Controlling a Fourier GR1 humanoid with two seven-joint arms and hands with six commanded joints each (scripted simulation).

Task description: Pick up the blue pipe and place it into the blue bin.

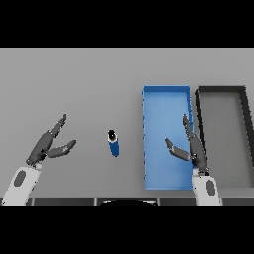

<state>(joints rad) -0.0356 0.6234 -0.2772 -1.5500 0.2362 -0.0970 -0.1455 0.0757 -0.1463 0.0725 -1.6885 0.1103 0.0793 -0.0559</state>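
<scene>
A short blue pipe (114,143) with a dark open end stands upright on the grey table, left of the blue bin (159,101). My right hand (192,147) hovers over the bin's right side, fingers straight and thumb spread, holding nothing. The pipe stands well to its left. My left hand (47,144) is at the left of the table, open and empty, with the pipe some way to its right.
A dark grey bin (246,130) stands right beside the blue bin, at the table's right edge. The table's front edge runs just below both wrists.
</scene>
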